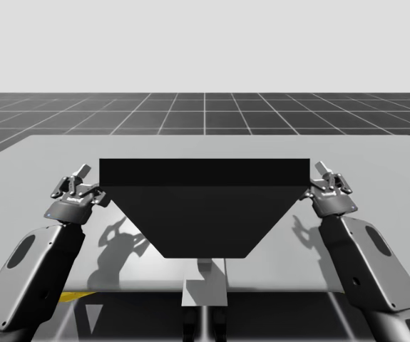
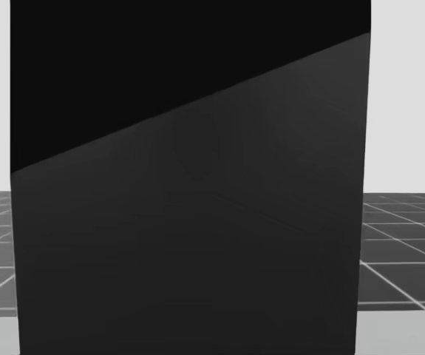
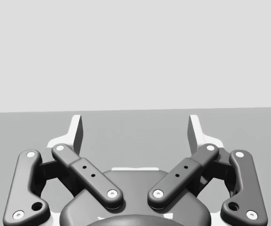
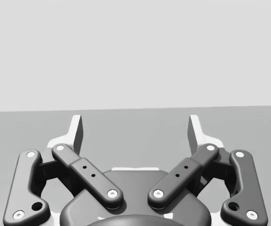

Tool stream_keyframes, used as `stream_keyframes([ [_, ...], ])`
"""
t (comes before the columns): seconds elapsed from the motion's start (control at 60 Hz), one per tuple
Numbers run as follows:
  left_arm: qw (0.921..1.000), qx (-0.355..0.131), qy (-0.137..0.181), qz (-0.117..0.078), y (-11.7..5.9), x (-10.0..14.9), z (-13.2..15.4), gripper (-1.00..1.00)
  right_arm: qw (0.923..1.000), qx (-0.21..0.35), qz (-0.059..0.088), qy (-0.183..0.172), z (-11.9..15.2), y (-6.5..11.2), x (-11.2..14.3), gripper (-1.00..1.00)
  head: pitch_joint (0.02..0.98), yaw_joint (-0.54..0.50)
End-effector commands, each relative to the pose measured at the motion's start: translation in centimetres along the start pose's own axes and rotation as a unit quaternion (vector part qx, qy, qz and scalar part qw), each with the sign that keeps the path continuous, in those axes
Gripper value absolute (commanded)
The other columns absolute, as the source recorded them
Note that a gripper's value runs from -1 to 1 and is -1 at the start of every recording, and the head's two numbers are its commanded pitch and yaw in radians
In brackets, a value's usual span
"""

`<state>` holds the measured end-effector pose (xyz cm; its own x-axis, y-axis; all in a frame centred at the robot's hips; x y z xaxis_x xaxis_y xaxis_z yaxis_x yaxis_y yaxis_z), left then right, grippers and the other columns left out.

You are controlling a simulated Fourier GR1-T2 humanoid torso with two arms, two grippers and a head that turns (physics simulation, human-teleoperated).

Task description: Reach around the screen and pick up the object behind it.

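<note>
The black screen (image 1: 205,206) stands on the table (image 1: 41,164). The left pincer (image 1: 74,178) and right pincer (image 1: 331,176) flank the screen, both spread.

Screen (image 1: 205,206): a plain black opaque panel standing at the middle of the grey surface (image 1: 55,153), broad face toward the near edge. In the high view its top edge runs straight and level above a darker band, and the body narrows downward to a short lower edge close to the surface's front edge. In the head view the screen (image 2: 190,222) spans the full height, matte and unmarked, with a diagonal line dividing a blacker upper-left part from a dark grey lower part; whatever lies behind it is hidden.
</note>
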<state>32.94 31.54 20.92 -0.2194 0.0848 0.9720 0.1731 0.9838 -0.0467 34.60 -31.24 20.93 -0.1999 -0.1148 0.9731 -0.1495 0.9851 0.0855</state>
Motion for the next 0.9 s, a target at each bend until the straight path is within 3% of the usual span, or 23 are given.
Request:
stream_keyframes([
  [0.017,1.0,0.0,0.0,-0.005,0.0,-0.1,0.0,-1.0,0.9997,-0.004,0.023,-0.01,0.4,0.3,-0.1,-1.0,0.1,-0.04],
  [0.117,1.0,-0.003,0.004,-0.006,0.0,0.0,0.0,-1.0,0.9997,0.013,0.015,-0.018,0.4,0.3,0.1,-1.0,0.102,-0.04],
  [0.217,0.9993,-0.022,0.028,-0.01,-0.2,-0.5,0.2,-1.0,0.9995,0.026,0.016,-0.001,0.2,0.4,-0.4,-1.0,0.108,-0.04],
  [0.333,0.9964,-0.047,0.063,-0.031,-0.8,-1.2,1.2,-1.0,0.997,0.07,0.029,0.019,0.7,1.0,-0.8,-1.0,0.117,-0.03],
  [0.4,0.9946,-0.071,0.071,-0.027,-1.0,-0.9,2.1,-1.0,0.9953,0.093,0.02,0.021,1.1,1.2,-0.5,-1.0,0.121,-0.03],
  [0.483,0.9914,-0.103,0.081,-0.011,-1.0,-0.2,3.3,-1.0,0.9916,0.126,0.024,0.017,1.8,1.4,-0.1,-1.0,0.122,-0.03],
  [0.667,0.9804,-0.168,0.102,0.005,0.1,0.5,5.9,-1.0,0.9786,0.2,0.046,0.018,3.7,0.5,-0.1,-1.0,0.126,-0.03],
  [0.733,0.9744,-0.197,0.107,-0.001,0.9,0.8,6.8,-1.0,0.9722,0.23,0.039,0.019,4.3,-0.1,-0.2,-1.0,0.128,-0.03],
  [0.817,0.9654,-0.231,0.12,-0.017,1.9,1.1,7.5,-1.0,0.9586,0.283,0.031,0.017,5.4,-0.5,-0.2,-1.0,0.13,-0.03],
  [0.9,0.9596,-0.25,0.127,-0.023,2.6,1.6,7.8,-1.0,0.9488,0.314,0.035,0.008,6.1,-0.7,-0.2,-1.0,0.132,-0.03],
])
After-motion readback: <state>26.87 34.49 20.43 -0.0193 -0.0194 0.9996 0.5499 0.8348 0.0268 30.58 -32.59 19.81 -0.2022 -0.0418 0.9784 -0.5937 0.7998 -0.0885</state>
